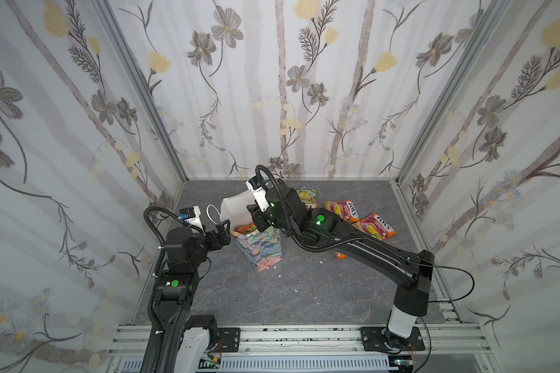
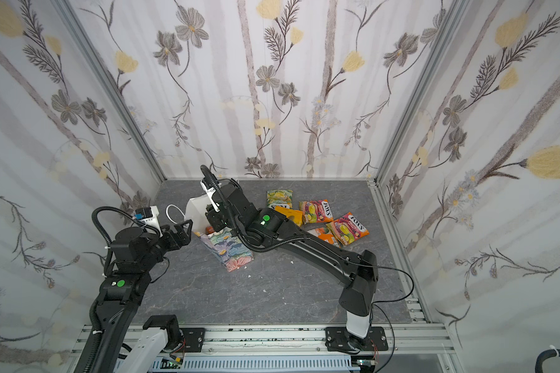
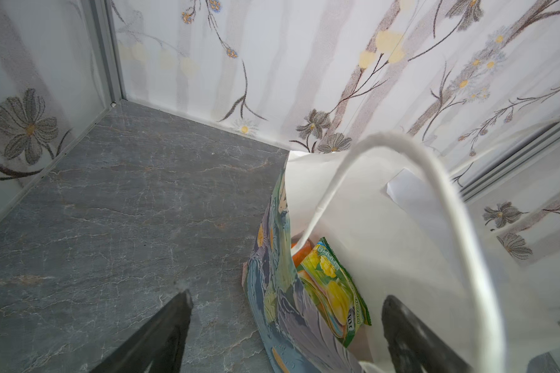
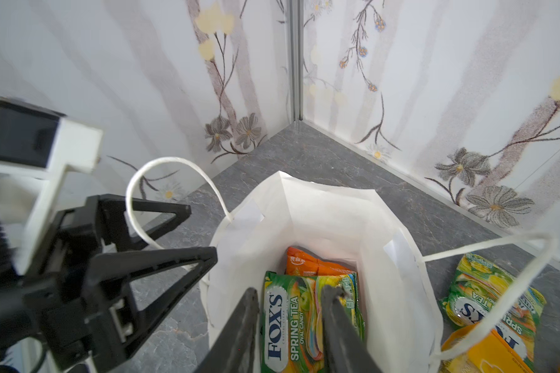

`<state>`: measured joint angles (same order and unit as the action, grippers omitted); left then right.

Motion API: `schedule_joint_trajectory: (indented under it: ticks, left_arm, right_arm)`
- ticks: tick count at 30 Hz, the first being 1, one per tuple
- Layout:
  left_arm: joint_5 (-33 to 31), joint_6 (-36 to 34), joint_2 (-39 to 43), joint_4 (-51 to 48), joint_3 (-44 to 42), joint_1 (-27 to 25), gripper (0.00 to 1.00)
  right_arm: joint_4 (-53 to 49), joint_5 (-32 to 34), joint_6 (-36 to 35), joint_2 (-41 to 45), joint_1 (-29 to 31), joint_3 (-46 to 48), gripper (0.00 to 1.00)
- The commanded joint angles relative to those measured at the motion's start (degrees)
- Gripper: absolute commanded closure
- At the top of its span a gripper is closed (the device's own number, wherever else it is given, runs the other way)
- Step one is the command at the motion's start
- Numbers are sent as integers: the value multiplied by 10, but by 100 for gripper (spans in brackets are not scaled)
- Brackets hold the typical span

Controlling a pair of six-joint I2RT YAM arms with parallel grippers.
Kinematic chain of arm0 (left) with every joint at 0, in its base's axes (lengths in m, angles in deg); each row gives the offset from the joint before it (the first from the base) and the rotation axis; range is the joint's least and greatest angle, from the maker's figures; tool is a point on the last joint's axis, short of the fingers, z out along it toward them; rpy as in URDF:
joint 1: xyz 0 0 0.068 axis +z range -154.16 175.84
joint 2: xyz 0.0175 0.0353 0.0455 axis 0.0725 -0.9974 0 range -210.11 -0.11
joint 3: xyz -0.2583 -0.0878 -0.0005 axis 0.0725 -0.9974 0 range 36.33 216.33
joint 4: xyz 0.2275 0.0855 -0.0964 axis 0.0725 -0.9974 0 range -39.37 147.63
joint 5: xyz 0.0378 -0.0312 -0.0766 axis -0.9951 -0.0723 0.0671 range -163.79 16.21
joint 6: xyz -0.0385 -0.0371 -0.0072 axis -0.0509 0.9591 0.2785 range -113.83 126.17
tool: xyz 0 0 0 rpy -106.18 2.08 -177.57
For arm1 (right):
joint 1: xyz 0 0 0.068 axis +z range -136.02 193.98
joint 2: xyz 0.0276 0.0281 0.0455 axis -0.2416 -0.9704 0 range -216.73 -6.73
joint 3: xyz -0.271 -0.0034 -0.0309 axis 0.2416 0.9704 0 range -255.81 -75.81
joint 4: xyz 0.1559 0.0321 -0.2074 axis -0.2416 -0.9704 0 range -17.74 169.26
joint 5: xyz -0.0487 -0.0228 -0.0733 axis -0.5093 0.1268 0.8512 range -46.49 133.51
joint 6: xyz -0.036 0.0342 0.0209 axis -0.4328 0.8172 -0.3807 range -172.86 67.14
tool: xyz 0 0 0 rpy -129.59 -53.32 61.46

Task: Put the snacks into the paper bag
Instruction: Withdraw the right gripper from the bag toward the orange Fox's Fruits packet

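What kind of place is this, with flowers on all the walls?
Probably a robot practice booth, not a real room. Flowered panels in metal framing box in a grey tabletop, and a left arm and right arm are bolted to a rail in front.

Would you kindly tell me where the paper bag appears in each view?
In a top view: the paper bag stands near centre, painted side facing us.
In a top view: the bag sits slightly left of centre.
Left wrist: close up, painted wall and white inside.
Right wrist: looked down into, mouth open.
Shared landmark: its white cord handle.
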<state>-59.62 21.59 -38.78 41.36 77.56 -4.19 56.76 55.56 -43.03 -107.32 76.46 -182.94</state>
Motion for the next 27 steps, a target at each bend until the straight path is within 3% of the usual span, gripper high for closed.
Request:
schedule_joint_trajectory:
  ticks: [1, 6, 13, 18, 21, 24, 27]
  left_arm:
    - [13, 0, 0, 12, 0, 0, 13]
    - [15, 0, 3, 13, 1, 0, 20]
    - [10, 0, 7, 13, 0, 0, 22]
    - [1, 4, 12, 8, 0, 0, 18]
    - [-2, 12, 15, 7, -5, 0, 10]
    - [7, 10, 10, -3, -10, 0, 10]
    - [6, 7, 3, -4, -7, 0, 10]
  right_arm:
    - [39, -34, 14, 57, 3, 52, 66]
    - [116, -20, 33, 198, 5, 222, 62]
    - [27, 93, 76, 307, -6, 357, 55]
    - [6, 118, 157, 384, -48, 465, 53]
    - [-52, 164, 197, 385, -88, 499, 53]
    - [-111, 205, 212, 348, -101, 505, 52]
    - [-106, 210, 216, 310, -111, 516, 51]
